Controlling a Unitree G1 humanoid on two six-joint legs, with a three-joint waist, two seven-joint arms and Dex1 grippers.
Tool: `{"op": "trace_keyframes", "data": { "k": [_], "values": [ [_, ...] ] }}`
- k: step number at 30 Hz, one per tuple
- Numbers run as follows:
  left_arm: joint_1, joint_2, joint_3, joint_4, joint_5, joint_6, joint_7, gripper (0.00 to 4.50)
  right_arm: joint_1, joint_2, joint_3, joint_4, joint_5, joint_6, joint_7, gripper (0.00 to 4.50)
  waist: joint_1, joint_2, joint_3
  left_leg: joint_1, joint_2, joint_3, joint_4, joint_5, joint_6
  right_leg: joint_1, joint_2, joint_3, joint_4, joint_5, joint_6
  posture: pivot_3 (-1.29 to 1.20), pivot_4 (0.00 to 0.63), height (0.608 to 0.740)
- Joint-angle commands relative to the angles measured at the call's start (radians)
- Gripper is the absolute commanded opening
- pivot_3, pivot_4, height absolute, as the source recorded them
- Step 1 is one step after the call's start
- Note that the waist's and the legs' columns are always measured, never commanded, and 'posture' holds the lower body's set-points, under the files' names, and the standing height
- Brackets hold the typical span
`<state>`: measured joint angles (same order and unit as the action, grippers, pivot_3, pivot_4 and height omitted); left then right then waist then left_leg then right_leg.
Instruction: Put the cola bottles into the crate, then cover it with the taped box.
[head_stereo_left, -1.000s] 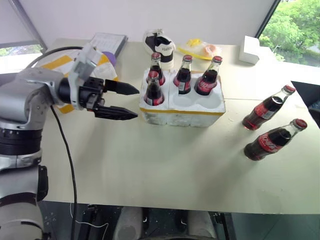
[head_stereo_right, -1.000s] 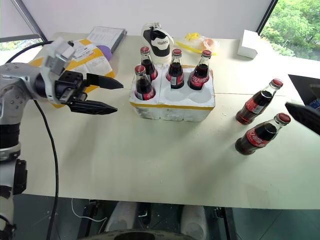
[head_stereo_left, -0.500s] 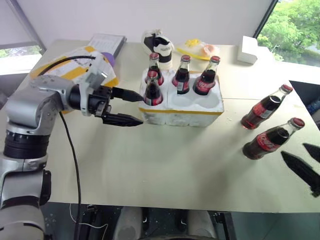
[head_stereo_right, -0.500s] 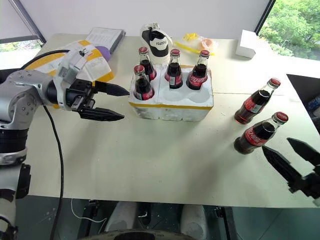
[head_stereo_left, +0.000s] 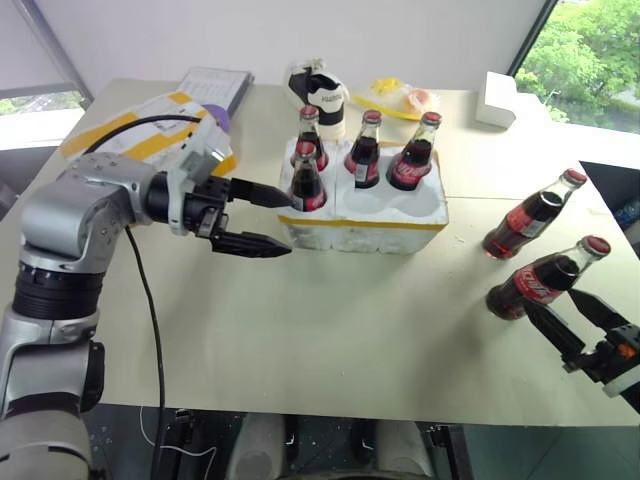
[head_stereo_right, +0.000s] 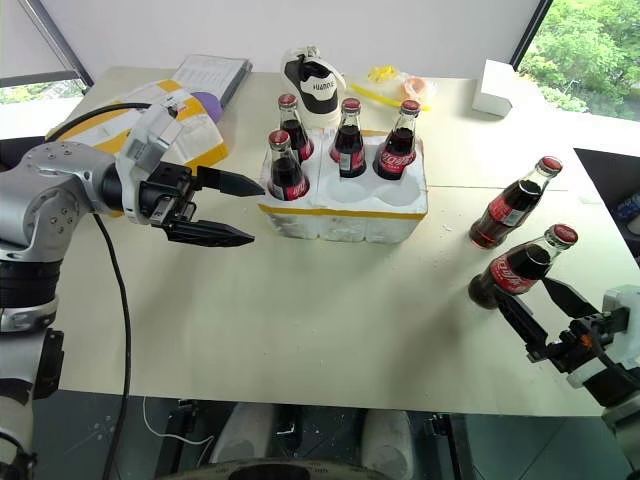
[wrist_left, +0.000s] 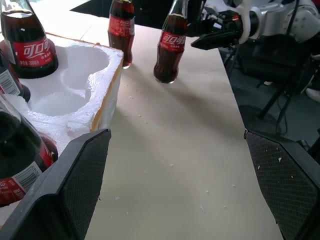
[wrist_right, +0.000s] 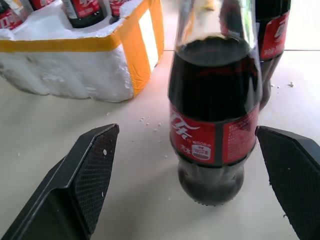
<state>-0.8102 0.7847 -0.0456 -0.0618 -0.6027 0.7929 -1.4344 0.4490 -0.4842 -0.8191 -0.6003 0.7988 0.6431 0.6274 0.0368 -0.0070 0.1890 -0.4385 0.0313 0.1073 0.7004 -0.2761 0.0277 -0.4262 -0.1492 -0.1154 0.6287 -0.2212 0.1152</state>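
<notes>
With four cola bottles (head_stereo_left: 362, 152) standing in the crate (head_stereo_left: 365, 210), the right end effector (head_stereo_right: 545, 312), fingers wide, lines up on the nearer bottle (head_stereo_right: 515, 268) standing on the bench (head_stereo_left: 330, 340); next it must close around it, while the left end effector (head_stereo_left: 268, 220) hangs wide beside the crate.

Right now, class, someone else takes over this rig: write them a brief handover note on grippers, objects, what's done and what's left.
Left gripper: open, empty, beside the crate's left end.
Right gripper: open, empty, at the nearer loose bottle.
Done: four cola bottles stand in the crate.
Left: two wells empty; the second loose bottle also stands right of the crate. Load both, then cover with the taped box, lying behind the left arm.
</notes>
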Motion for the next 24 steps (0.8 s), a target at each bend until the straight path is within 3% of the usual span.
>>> {"op": "trace_keyframes", "data": {
  "k": [1, 19, 24],
  "values": [
    [-0.009, 0.016, 0.016, -0.034, -0.021, -0.009, 0.002, 4.46, -0.013, -0.014, 0.007, 0.019, 0.003, -0.035, -0.010, 4.50, 0.000, 0.000, 0.000, 0.000, 0.000, 0.000, 0.000, 0.000, 0.000, 0.000, 0.000, 0.000, 0.000, 0.000, 0.000, 0.00, 0.150, 0.740],
    [-0.014, 0.020, 0.017, -0.059, -0.037, 0.002, 0.037, 4.46, -0.229, -0.060, 0.172, 0.242, -0.075, -0.090, -0.039, 4.50, -0.001, 0.000, 0.000, 0.000, 0.000, 0.001, 0.000, 0.001, -0.001, 0.000, 0.000, 0.000, 0.000, 0.000, 0.000, 0.00, 0.150, 0.740],
    [-0.001, 0.030, 0.026, -0.076, -0.048, 0.011, 0.044, 4.50, -0.242, -0.059, 0.170, 0.225, -0.048, -0.092, -0.036, 2.81, -0.002, 0.000, 0.000, 0.000, 0.000, 0.001, 0.000, 0.001, -0.002, 0.000, 0.000, 0.000, 0.000, 0.000, 0.000, 0.00, 0.150, 0.740]
  ]
}}
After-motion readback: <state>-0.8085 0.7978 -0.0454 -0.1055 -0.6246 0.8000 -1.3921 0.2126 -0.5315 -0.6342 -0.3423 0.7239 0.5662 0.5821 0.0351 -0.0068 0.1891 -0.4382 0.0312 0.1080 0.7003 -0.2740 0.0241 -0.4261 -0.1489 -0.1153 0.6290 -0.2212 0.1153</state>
